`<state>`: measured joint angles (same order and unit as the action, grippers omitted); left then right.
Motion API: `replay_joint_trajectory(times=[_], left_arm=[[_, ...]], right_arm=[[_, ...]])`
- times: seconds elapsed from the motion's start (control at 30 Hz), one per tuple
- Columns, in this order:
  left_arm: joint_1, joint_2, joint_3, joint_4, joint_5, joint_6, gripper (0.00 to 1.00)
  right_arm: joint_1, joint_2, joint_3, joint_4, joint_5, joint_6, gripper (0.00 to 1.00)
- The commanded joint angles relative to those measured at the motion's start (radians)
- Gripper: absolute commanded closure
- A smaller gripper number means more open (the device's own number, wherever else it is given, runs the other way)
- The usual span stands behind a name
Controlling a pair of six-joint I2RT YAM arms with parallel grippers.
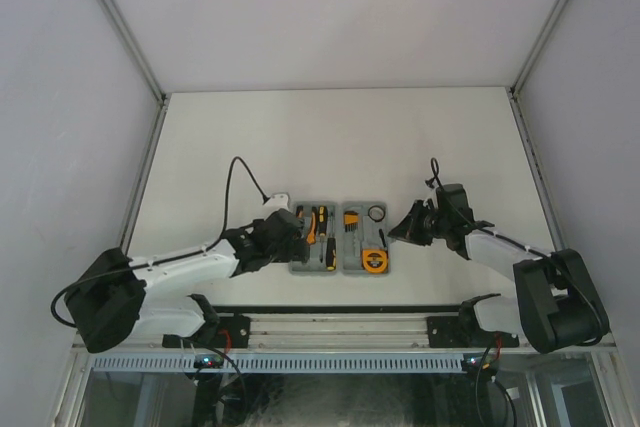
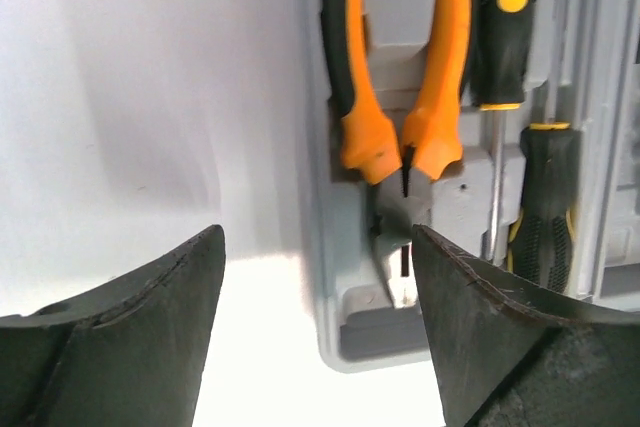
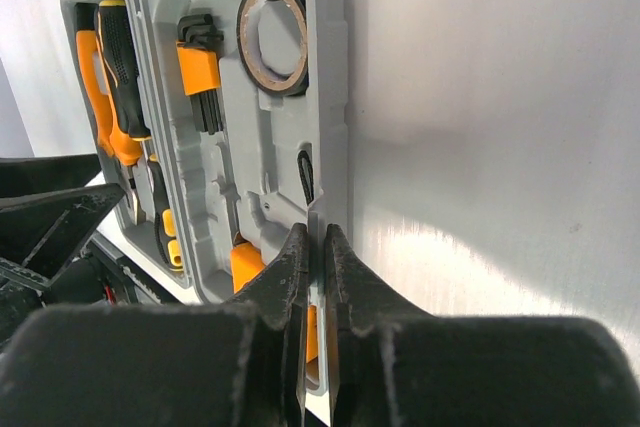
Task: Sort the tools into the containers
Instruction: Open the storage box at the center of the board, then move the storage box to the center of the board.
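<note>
The grey case [image 1: 340, 265] lies open near the arms, both halves filled. Its left half holds the orange-handled pliers [image 2: 400, 67] and two yellow-and-black screwdrivers [image 2: 510, 27] [image 2: 545, 207]. In the right half are the hex-key set [image 3: 200, 72], a ring [image 3: 273, 35] and the orange tape measure [image 3: 245, 267]. My left gripper [image 2: 315, 237] is open, its fingers [image 2: 150, 317] standing either side of the case's near left corner [image 2: 345, 347] with nothing held. My right gripper [image 3: 318, 232] is shut on the right half's thin outer rim [image 3: 340, 127].
The white table [image 1: 340, 137] stretches beyond the case to the grey back and side walls. A black cable [image 1: 240, 182] loops up from the left arm. A metal rail [image 1: 340, 327] runs along the near edge between the arm bases.
</note>
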<state>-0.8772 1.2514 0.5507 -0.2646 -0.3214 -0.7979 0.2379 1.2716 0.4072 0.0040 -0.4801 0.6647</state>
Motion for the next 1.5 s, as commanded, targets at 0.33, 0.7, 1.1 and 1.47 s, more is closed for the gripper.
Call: replay_joint_trajectory(times=[0.33, 0.7, 1.1, 1.47], left_arm=[[0.006, 0.031, 0.260, -0.213, -0.060, 0.098, 0.36], [0.006, 0.169, 0.319, -0.189, -0.059, 0.146, 0.51], [0.105, 0.058, 0.215, -0.094, 0.007, 0.148, 0.52], [0.273, 0.090, 0.111, 0.199, 0.360, 0.197, 0.47]], right_arm=[[0.000, -0.064, 0.034, -0.035, 0.051, -0.042, 0.83], [0.000, -0.182, 0.057, -0.147, 0.154, -0.080, 0.87], [0.022, -0.345, 0.095, -0.254, 0.232, -0.088, 0.89], [0.098, -0.359, 0.112, -0.264, 0.245, -0.061, 0.91]])
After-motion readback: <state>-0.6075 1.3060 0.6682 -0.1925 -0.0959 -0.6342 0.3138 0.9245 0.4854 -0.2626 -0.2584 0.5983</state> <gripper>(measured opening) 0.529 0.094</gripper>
